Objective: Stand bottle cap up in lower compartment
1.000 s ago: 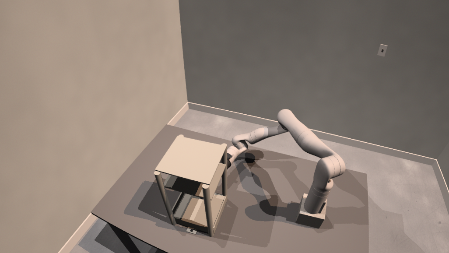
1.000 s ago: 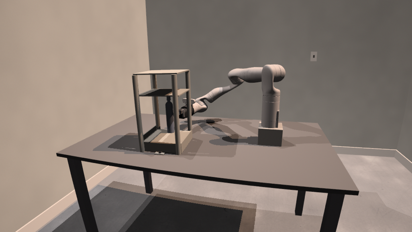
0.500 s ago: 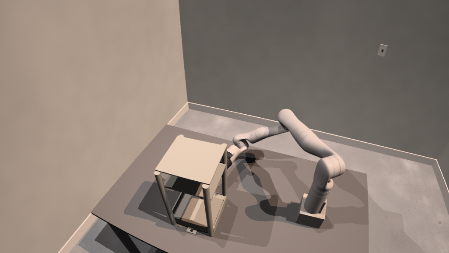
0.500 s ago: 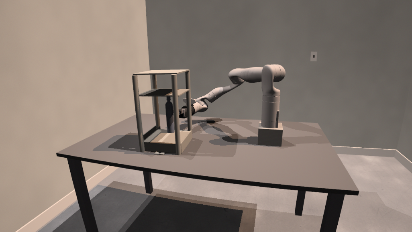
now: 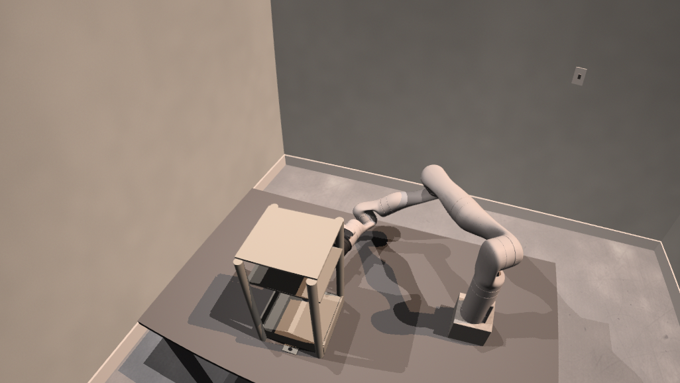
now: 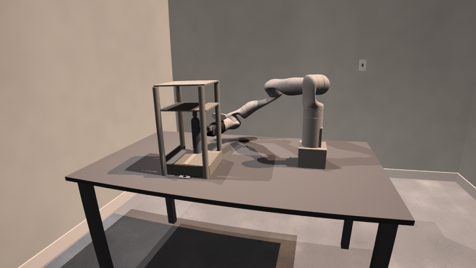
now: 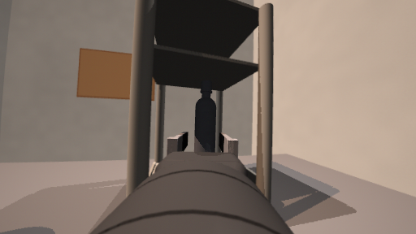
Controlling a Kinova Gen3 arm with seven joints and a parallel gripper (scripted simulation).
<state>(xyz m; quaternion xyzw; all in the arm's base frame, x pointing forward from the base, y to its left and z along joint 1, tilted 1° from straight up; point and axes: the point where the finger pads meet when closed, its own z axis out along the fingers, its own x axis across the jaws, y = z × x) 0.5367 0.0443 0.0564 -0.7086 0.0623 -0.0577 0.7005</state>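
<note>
Shelf-shadowed bottle (image 7: pixel 205 115) base hidden

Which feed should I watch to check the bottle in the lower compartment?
The wrist view: the bottle stands cap up, centred beyond the open gripper, its lower part hidden behind the gripper body. The exterior view shows it side-on inside the shelving unit, partly behind a front post. The top view hides it under the shelves.

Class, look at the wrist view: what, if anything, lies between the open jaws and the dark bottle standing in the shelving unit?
Nothing. In the wrist view the gripper is open, its jaws short of the bottle, with only open space between. The shelving unit's posts flank that line without crossing it.
</note>
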